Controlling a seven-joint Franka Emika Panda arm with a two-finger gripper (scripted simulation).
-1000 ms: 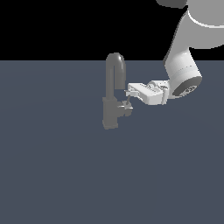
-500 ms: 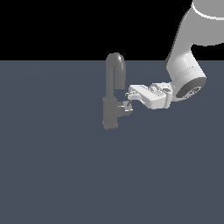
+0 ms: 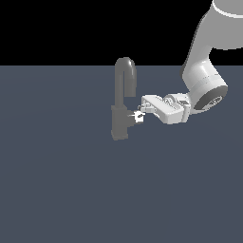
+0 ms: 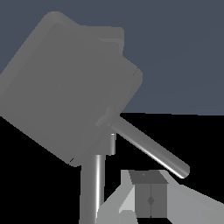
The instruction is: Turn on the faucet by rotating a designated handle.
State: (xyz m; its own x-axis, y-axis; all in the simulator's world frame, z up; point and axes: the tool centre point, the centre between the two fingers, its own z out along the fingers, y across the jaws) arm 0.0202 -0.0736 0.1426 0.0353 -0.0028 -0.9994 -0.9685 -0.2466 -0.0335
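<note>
A: Since a second ago the end effector [image 3: 139, 115] has eased slightly lower and the arm's upper links have swung toward the exterior view's right; the faucet [image 3: 123, 99] has not shifted.

B: Where does the faucet sit?

A: On the flat slate-blue worktop [image 3: 61, 190], near the middle of the exterior view, a little short of the far edge where the surface meets black. Bare surface lies all round it, with wide room on the exterior view's left and in front.

B: And the end effector?

A: It reaches in level from the exterior view's right, its white tips right at the handle [image 3: 134, 114], the short stub jutting from the base on that side. I cannot tell whether the fingers are spread or pinched on it; the tips blur together there. In the wrist view two dark finger pads show just below a slanting rod [image 4: 92, 188].

B: Shapes and surfaces?

A: Dull matte grey metal: a blocky, thick base and a rounded inverted-U spout [image 3: 125, 76] rising from it. Up close, the wrist view shows a big slab with softened corners and a smooth cylinder rod [image 4: 148, 148] slanting off it, catching a bright sheen. The arm [image 3: 204, 76] is glossy white, all rounded shells.
</note>
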